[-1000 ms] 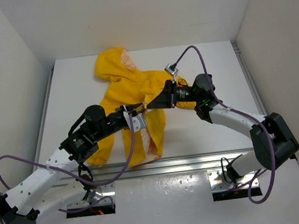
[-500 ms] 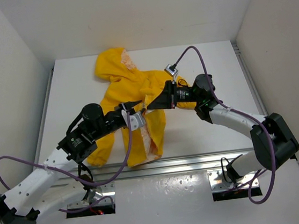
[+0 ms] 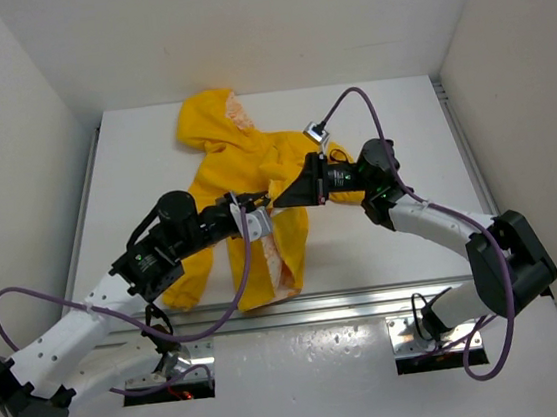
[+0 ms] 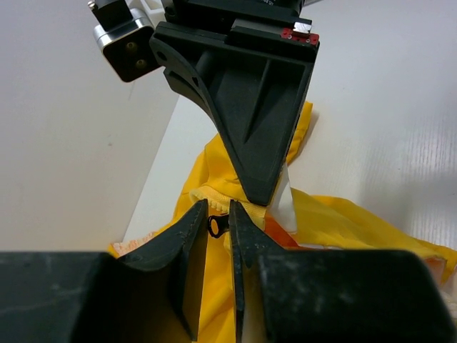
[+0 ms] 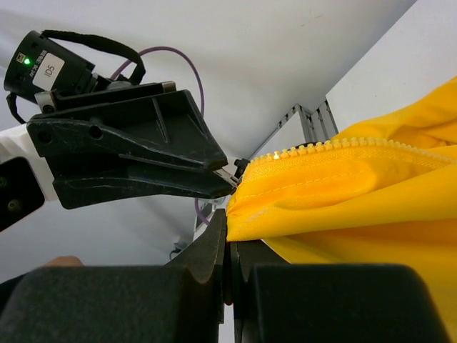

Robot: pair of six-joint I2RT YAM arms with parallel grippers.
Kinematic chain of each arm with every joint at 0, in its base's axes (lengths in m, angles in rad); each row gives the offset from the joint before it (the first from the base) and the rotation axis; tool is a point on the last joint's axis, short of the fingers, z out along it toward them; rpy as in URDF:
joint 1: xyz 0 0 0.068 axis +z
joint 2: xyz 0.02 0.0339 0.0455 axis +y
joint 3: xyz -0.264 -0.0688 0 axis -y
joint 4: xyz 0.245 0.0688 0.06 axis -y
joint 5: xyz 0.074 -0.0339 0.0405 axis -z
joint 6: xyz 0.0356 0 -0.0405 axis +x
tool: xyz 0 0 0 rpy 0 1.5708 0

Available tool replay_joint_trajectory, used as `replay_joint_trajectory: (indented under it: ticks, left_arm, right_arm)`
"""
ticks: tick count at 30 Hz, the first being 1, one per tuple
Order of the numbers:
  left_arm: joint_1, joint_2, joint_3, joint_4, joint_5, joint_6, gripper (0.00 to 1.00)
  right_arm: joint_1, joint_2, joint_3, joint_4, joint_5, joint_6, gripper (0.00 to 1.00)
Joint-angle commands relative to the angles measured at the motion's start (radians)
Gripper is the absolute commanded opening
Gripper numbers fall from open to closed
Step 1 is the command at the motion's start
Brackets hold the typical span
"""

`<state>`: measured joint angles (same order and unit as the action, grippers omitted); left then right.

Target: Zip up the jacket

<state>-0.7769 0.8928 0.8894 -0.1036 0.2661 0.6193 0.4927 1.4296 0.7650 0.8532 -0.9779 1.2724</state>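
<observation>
The yellow jacket lies spread on the white table, hood toward the back. My two grippers meet tip to tip over its front opening. In the left wrist view my left gripper has its jaws drawn narrow around the small black zipper pull, which spans the gap between the fingertips. My right gripper is shut on the jacket's yellow front edge, just below the row of zipper teeth. Seen from above, the left gripper and the right gripper almost touch.
A metal rail runs along the table's near edge below the jacket's hem. White walls close in the left, right and back. Purple cables loop above both arms.
My left gripper has stayed in about the same place and its jaws have narrowed around the zipper pull. The right gripper has held still on the fabric.
</observation>
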Motion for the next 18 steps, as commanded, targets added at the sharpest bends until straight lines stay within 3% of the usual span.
replay_joint_trajectory:
  ticks: [1, 5, 9, 18]
  left_arm:
    - [0.013, 0.001, 0.039, 0.024, 0.001, -0.001, 0.22]
    - [0.013, 0.001, 0.039, 0.015, 0.001, -0.001, 0.17]
    - [0.013, 0.001, 0.039, 0.002, 0.001, -0.012, 0.0]
    - [0.013, 0.046, 0.039, 0.054, -0.061, -0.121, 0.0]
  right_arm:
    - [0.009, -0.041, 0.008, 0.095, -0.027, -0.024, 0.0]
    - [0.014, -0.038, 0.011, 0.098, -0.031, -0.022, 0.0]
    - [0.014, -0.038, 0.013, 0.106, -0.038, -0.024, 0.0]
    - [0.03, -0.037, 0.023, 0.129, -0.122, -0.035, 0.0]
